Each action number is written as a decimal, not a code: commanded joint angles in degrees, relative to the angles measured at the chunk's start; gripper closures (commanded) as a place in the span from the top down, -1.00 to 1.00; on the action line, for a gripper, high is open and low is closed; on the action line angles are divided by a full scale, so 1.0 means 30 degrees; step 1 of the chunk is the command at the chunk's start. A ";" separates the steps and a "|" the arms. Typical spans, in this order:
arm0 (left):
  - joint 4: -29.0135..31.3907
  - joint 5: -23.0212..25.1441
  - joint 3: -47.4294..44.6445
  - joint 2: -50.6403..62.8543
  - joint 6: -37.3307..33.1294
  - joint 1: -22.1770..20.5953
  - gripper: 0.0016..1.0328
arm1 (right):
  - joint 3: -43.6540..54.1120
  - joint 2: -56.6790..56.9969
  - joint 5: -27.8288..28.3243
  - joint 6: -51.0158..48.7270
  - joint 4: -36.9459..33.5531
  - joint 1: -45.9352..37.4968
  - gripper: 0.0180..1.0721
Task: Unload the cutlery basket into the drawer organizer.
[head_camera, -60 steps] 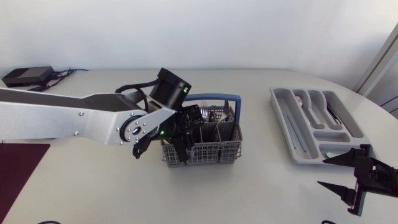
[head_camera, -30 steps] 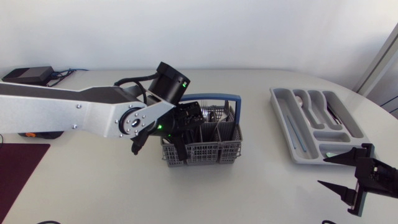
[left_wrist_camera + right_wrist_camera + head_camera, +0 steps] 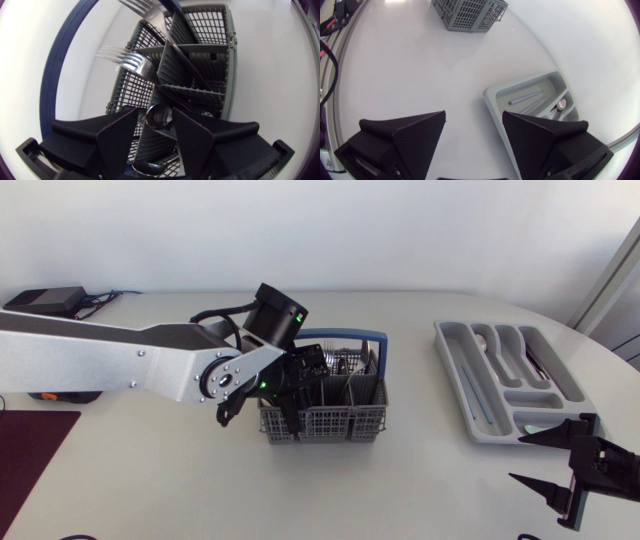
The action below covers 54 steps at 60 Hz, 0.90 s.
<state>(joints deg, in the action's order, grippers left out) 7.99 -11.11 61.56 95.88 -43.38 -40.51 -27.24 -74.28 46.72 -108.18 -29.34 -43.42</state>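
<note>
The grey mesh cutlery basket [image 3: 335,418] with a blue handle stands mid-table. My left gripper [image 3: 296,392] dips into its left end. In the left wrist view a spoon's bowl [image 3: 159,115] stands between the fingers of the left gripper [image 3: 156,113], which are open around it with a small gap on each side. Two forks [image 3: 126,57] stick up from the compartments ahead. The grey drawer organizer [image 3: 452,372] lies at the right and holds spoons [image 3: 490,340] and knives [image 3: 526,97]. My right gripper [image 3: 556,464] hovers open and empty near the table's front right, just in front of the organizer [image 3: 492,98].
A black box [image 3: 44,302] with cables sits at the back left corner. A dark red mat [image 3: 30,450] lies at the front left. The rounded table edge runs close behind the organizer on the right.
My left arm has shifted slightly to the right over the basket, staying in its left end. The right gripper has stayed in place.
</note>
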 commanded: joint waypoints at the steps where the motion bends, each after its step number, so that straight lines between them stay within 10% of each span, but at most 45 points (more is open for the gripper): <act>1: 0.0560 -0.0075 -0.0012 0.0795 -0.0424 0.0086 0.01 | 0.0527 0.0004 0.0218 -0.0033 0.0025 0.0176 0.57; 54: 0.5482 0.3881 0.0867 -0.0904 -0.0190 0.0350 -0.47 | 0.0644 0.0034 0.0218 -0.0092 0.0084 0.0147 0.58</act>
<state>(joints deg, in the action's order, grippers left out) 21.71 -1.19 64.25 92.97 -43.57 -39.42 -26.89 -74.28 46.72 -108.18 -29.32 -43.42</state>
